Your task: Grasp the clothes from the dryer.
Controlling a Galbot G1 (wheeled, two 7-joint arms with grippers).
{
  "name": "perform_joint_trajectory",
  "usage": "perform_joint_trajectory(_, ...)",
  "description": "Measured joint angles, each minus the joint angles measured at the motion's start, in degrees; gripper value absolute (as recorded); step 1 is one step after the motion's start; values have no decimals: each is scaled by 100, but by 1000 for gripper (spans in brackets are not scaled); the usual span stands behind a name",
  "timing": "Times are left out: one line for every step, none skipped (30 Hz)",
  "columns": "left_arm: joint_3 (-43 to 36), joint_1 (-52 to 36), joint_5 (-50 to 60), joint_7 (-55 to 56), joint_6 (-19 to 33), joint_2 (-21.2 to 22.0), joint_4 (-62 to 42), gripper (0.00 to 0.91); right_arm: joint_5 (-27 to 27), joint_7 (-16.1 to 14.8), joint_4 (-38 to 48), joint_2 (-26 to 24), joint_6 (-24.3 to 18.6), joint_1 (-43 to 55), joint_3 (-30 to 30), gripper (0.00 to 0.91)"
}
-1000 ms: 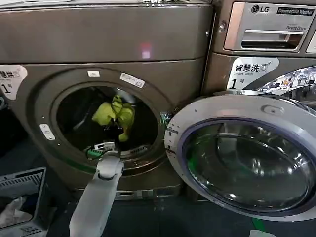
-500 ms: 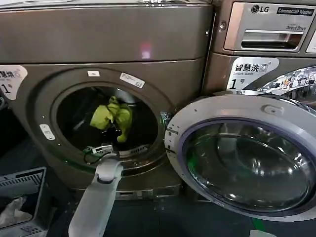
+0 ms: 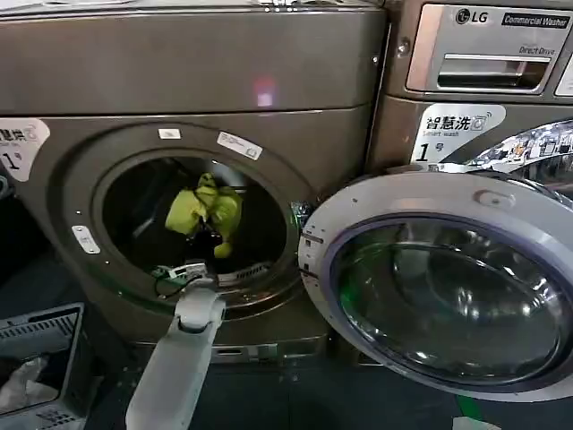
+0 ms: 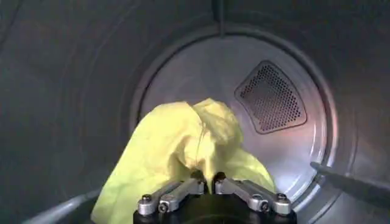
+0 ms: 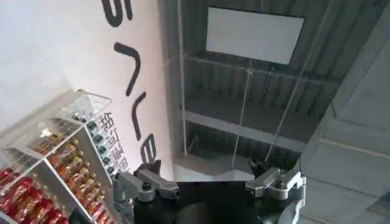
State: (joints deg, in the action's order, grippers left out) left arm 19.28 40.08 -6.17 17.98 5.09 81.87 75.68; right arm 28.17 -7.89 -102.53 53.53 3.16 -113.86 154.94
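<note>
Left arm (image 3: 175, 358) reaches up from below into the round port of the dryer (image 3: 192, 81). My left end effector (image 3: 210, 235) sits inside the drum, in the lower part of the opening, visible in the head view below the clothes (image 3: 206, 208). In the left wrist view, left end effector (image 4: 207, 182): the two fingertips meet with yellow-green fabric pinched between them. Narrow, clamped on the clothes (image 4: 177, 152).

Clothes: small bright yellow-green bundle, bunched, draped over and around the fingers, hanging in the drum space above the drum floor. Behind it, the drum's round back wall with a perforated vent (image 4: 270, 97), well apart from the cloth.

Dryer door (image 3: 443, 287): swung fully open to the right, chrome ring and glass facing me, in front of the lower part of the LG washer (image 3: 488, 54). White "1" sticker (image 3: 18, 143) at the dryer's left edge. A second "1" label (image 3: 457, 130) on the washer panel.

Grey basket (image 3: 40, 336) at lower left on the floor, white cloth (image 3: 22, 385) inside it.

Right end effector (image 5: 207, 176): fingers spread wide, nothing between them, pointed up at a ceiling and a wall with lettering; a rack of bottles (image 5: 55, 164) to one side.
</note>
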Motion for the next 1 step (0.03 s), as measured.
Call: perform_joint_trajectory(3, 1, -7, 2, 8, 0, 4, 0, -2, 0, 0, -2, 3, -2, 2, 907)
